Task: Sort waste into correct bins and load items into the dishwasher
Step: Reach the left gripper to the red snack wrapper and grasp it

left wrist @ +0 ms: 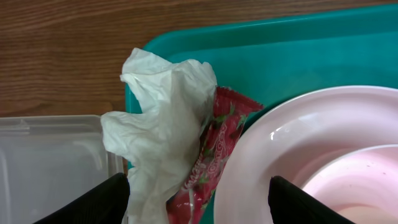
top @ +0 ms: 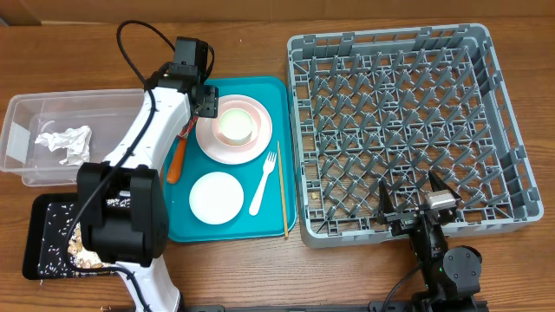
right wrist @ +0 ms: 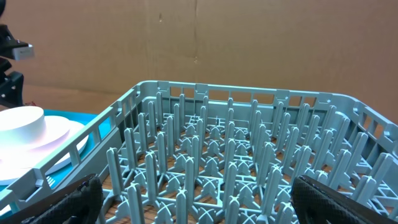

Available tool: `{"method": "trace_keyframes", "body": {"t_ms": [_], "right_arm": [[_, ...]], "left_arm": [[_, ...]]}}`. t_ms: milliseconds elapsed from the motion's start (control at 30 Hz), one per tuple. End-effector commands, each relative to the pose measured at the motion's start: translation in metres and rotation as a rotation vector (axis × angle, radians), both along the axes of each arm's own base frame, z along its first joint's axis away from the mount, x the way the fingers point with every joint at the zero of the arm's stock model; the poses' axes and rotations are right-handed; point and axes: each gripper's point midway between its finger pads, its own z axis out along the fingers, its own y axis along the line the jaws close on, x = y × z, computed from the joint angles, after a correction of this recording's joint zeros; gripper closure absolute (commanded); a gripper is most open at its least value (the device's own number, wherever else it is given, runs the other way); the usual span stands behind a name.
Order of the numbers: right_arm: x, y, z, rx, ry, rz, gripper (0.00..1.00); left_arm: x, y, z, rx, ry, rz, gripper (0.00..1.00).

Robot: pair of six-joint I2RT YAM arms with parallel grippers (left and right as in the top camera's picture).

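Two bins sit at the left. Nearest is the black tray (top: 33, 260) with rice (top: 54, 241) and brown scraps scattered in it. Beyond it is the tub (top: 22, 113), which holds a crumpled napkin (top: 65, 140). On the right, the right gripper (top: 409, 191) hangs over the near wall of the rack (top: 520, 173), fingers spread wide and holding nothing. It looks parked there, clear of the left arm's work and handy for dishes. No dish stands in the rack yet, so loading is not begun.

Between them the teal tray (top: 260, 227) carries a white plate (top: 216, 197), the fork (top: 263, 184) and the chopstick (top: 283, 191) at its near end. Further on are the carrot (top: 176, 160) by the left edge and the pink plate (left wrist: 280, 143) with the pink bowl (left wrist: 367, 180) in it.

At the tray's far left corner another napkin (left wrist: 161, 124) and the wrapper (left wrist: 217, 149) lie bunched together, the wrapper wedged between napkin and plate rim. The left gripper (left wrist: 199, 202) is down over them, released. One jaw is at the napkin's side and the other stands over the plate, apart from the wrapper. That wide set looks meant to take the loose bundle whole. Closing here would likely catch both pieces and might nip the plate rim too. The tub lies just beside this corner, so the carry should be short
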Motion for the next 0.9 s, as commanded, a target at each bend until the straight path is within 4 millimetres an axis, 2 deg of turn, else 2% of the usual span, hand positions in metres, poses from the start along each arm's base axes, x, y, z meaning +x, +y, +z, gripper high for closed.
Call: {"method": "trace_keyframes", "body": {"t_ms": [0, 200, 233, 267, 300, 333, 433, 533, 733, 867], "right_arm": [[0.0, -0.002, -0.002, 0.0, -0.003, -0.009, 0.0], [0.0, -0.002, -0.002, 0.0, -0.003, -0.009, 0.0], [0.0, -0.002, -0.002, 0.0, -0.003, -0.009, 0.0], [0.0, -0.002, -0.002, 0.0, -0.003, -0.009, 0.0], [0.0, -0.002, -0.002, 0.0, -0.003, -0.009, 0.0], [0.0, -0.002, -0.002, 0.0, -0.003, -0.009, 0.0], [0.0, -0.002, -0.002, 0.0, -0.003, -0.009, 0.0], [0.0, -0.002, -0.002, 0.0, -0.003, -0.009, 0.0], [0.0, -0.002, -0.002, 0.0, -0.003, -0.009, 0.0], [0.0, -0.002, -0.002, 0.0, -0.003, -0.009, 0.0]], "left_arm": [[0.01, 0.009, -0.008, 0.017, -0.002, 0.009, 0.26], [0.011, 0.01, -0.012, 0.019, 0.001, 0.012, 0.27], [0.011, 0.01, -0.012, 0.019, 0.0, 0.012, 0.34], [0.011, 0.01, -0.012, 0.019, -0.001, 0.012, 0.51], [0.011, 0.01, -0.012, 0.019, 0.0, 0.012, 0.63], [0.011, 0.01, -0.012, 0.019, 0.001, 0.012, 0.67], [0.011, 0.01, -0.012, 0.019, 0.001, 0.012, 0.58], [0.011, 0.01, -0.012, 0.018, 0.0, 0.012, 0.54], [0.01, -0.003, -0.016, -0.05, 0.012, -0.02, 0.65], [0.009, -0.004, -0.016, -0.059, 0.013, -0.021, 0.69]]}}
